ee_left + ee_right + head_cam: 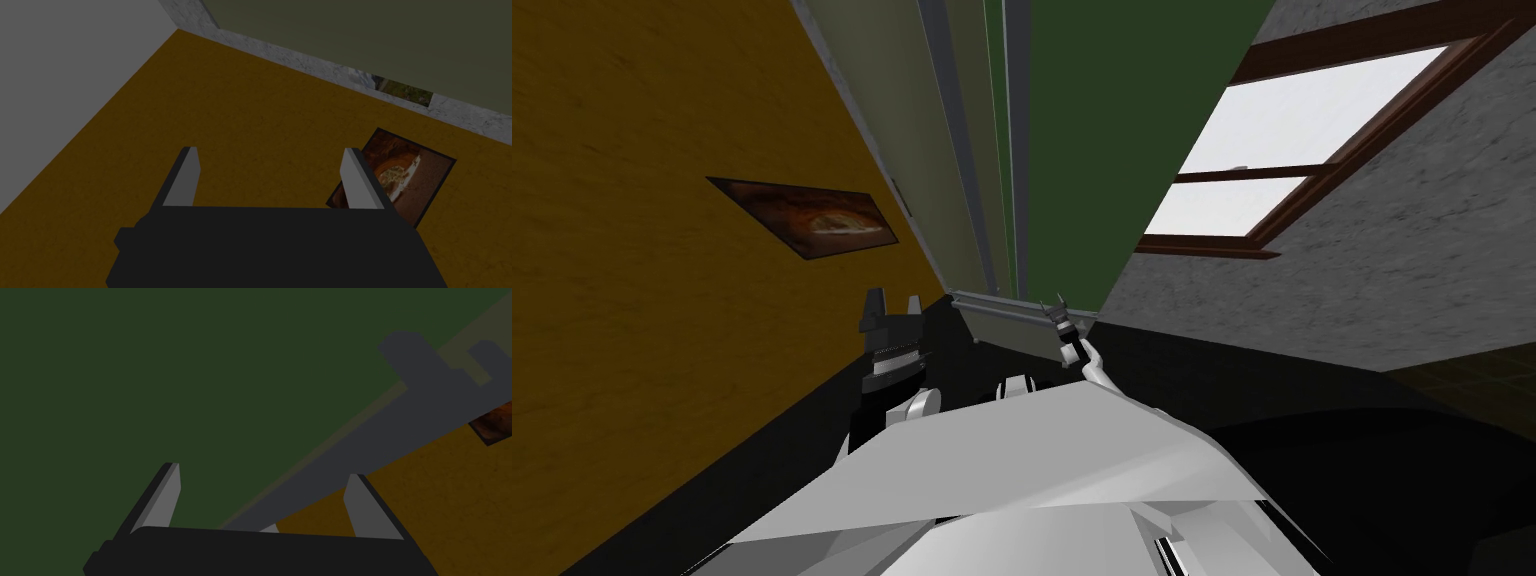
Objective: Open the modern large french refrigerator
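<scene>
The refrigerator rises ahead of me as tall panels, olive-grey (897,120) on the left and dark green (1112,120) on the right, with long grey handle bars (957,150) between them. A short horizontal bar (1012,312) crosses its lower part. My right gripper (1058,312) is at that height, open. In the right wrist view its fingers (162,498) stand wide apart against the green face (200,378), and a grey handle bar (350,448) runs slantwise between them without being pinched. My left gripper (890,305) is held off to the left, open (270,149) and empty.
An ochre wall (632,250) with a framed picture (812,218) runs close along my left. On the right a grey wall holds a brown-framed window (1292,130). The floor below is dark.
</scene>
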